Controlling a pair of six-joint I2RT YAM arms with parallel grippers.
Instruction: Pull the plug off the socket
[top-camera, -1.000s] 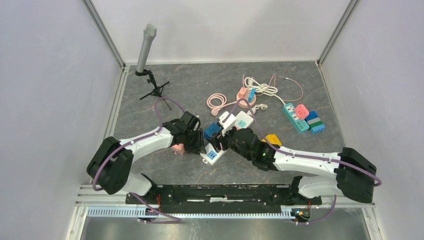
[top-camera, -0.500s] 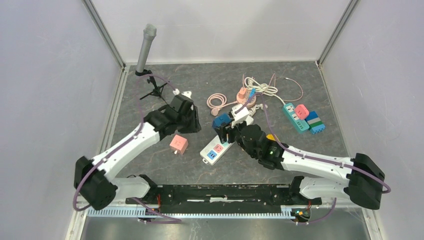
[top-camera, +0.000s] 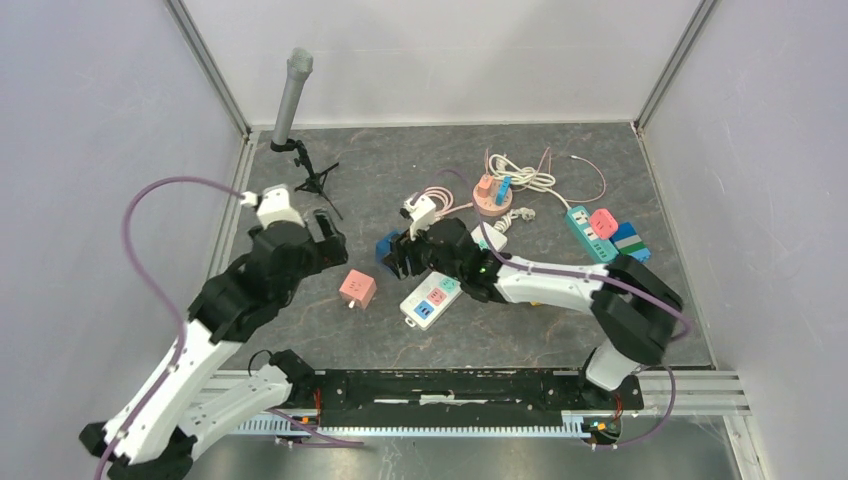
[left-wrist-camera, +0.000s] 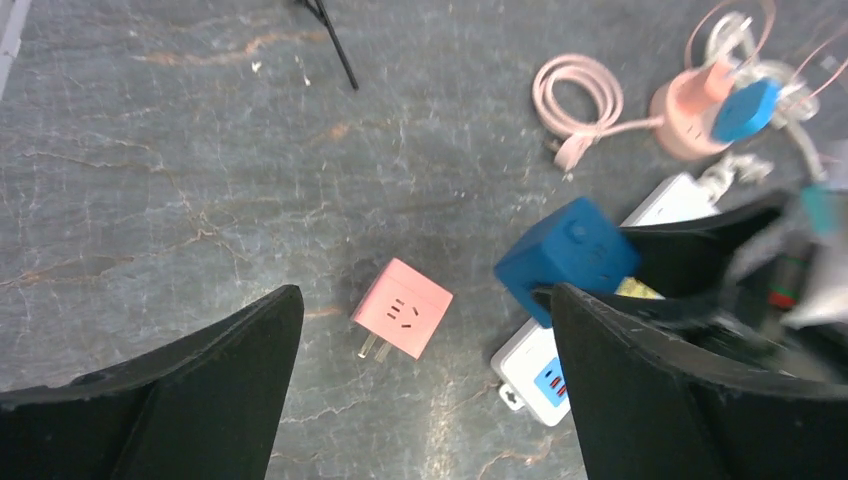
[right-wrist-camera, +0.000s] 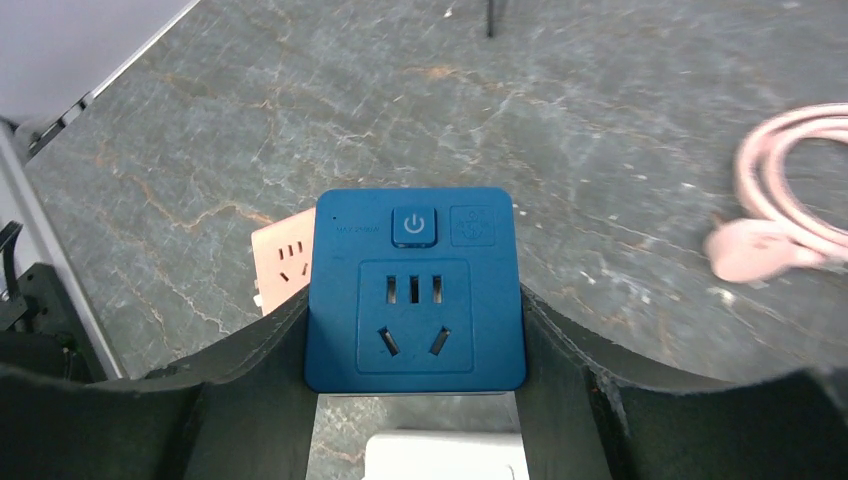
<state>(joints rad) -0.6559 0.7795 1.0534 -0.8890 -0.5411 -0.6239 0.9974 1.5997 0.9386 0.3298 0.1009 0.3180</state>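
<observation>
A blue cube plug (right-wrist-camera: 414, 288) sits between the fingers of my right gripper (right-wrist-camera: 414, 310), which is shut on its two sides. It hangs well above the table, left of and behind the white power strip socket (top-camera: 431, 296), apart from it. In the top view the right gripper (top-camera: 395, 250) holds that blue plug (top-camera: 387, 248). A pink cube plug (left-wrist-camera: 402, 308) lies loose on the table with its prongs showing, left of the strip. My left gripper (left-wrist-camera: 425, 295) hovers high over it, jaws wide open and holding nothing.
A microphone on a small tripod (top-camera: 292, 100) stands at the back left. At the back lie a coiled pink cable (top-camera: 433, 200), a round pink socket (top-camera: 492, 195) with plugs, a white cable (top-camera: 520, 172) and a teal strip (top-camera: 592, 232) with plugs.
The left gripper let the white strip go, opened wide and pulled up and back to the left. The right gripper carried the blue plug left, off the white strip.
</observation>
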